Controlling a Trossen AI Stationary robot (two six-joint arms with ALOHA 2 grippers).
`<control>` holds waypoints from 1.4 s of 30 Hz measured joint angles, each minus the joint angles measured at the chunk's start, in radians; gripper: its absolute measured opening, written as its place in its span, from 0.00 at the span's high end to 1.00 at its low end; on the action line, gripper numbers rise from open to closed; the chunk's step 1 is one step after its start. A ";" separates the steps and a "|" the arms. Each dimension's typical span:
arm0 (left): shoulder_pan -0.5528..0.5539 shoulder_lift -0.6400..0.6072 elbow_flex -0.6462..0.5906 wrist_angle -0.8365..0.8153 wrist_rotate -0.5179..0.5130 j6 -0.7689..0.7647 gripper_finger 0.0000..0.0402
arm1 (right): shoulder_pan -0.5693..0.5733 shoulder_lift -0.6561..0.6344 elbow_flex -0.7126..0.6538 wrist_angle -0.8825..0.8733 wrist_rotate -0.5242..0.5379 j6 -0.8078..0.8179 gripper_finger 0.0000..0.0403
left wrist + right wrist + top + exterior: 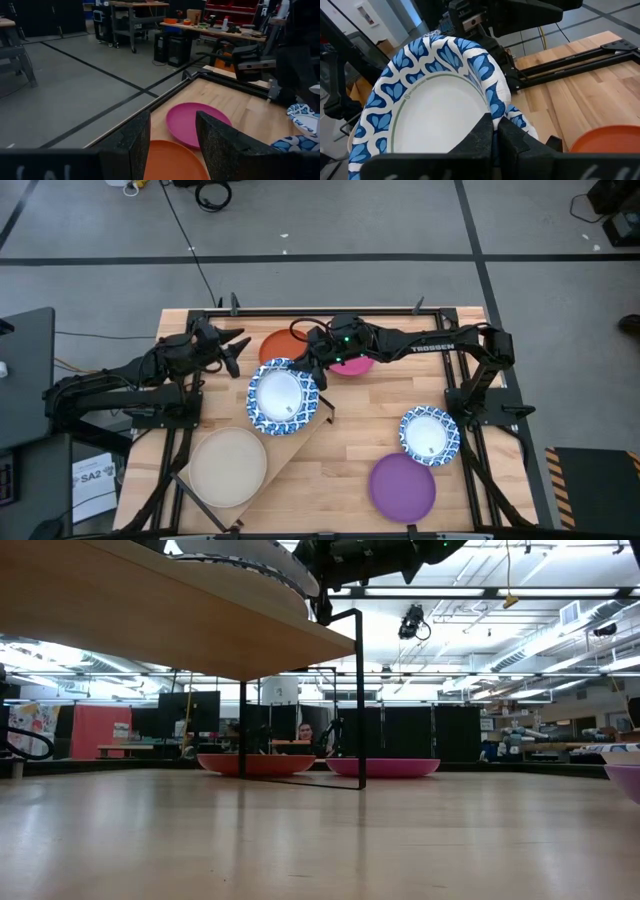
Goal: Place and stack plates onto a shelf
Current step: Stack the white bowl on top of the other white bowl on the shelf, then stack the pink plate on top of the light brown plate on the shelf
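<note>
Over the shelf [300,435], the right gripper [312,372] is reaching in from the far side, its fingers [482,137] pinched tight on the rim of a blue plate [282,395]. From its wrist camera, that plate is tilting up in the pinch, with another patterned rim [522,125] showing just beneath it, so it is sitting on a stack on the board. From table height the stack's edge [262,562] is peeking over the board's top, the dark gripper hanging right above it.

Off to the left, the left gripper [232,345] is hovering near the table's far edge, beside the orange plate [278,346]. Its fingers [131,145] are standing well apart and holding nothing; between them I am seeing the orange plate [172,160] below and the magenta plate [196,122] just past it.

Both of those plates are lying on the table [360,450] at the far side, the magenta one [352,363] partly under the right arm. A beige plate [228,466] is resting on the shelf's near end. Another blue plate [429,434] is sitting on the table to the right, with the purple plate [403,486] just in front of it, the two nearly touching.
</note>
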 joint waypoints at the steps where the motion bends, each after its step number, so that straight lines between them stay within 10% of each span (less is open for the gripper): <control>1: 0.000 0.000 0.000 0.000 0.000 0.000 0.59 | 0.000 0.000 0.000 0.000 0.000 0.000 0.95; 42: 0.000 0.000 0.000 0.000 0.000 -0.001 0.59 | 0.000 -0.006 0.000 0.093 0.064 -0.031 0.40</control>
